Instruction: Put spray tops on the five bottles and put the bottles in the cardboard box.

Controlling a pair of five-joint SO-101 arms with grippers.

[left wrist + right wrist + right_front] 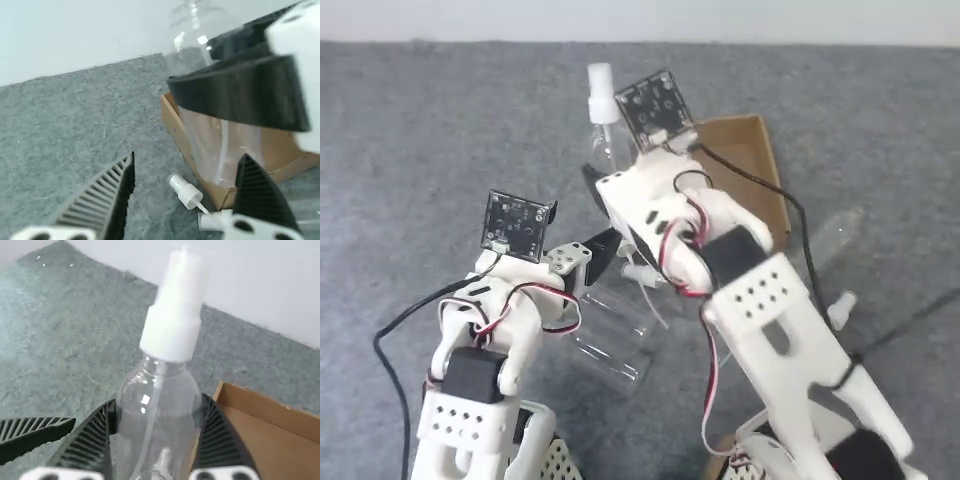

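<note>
The right end effector [155, 450] gripped a capped bottle [157, 400] upright just beside the cardboard box [265, 420]; boxing it seemed the step, needing a carry over the box wall, then release. The left end effector [182, 200] stood open nearby.

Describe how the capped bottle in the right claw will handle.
The bottle looks clear and empty, so probably light. Its smooth round wall may slip in the right claw. Tall and narrow, it likely tips or rolls once released.
</note>
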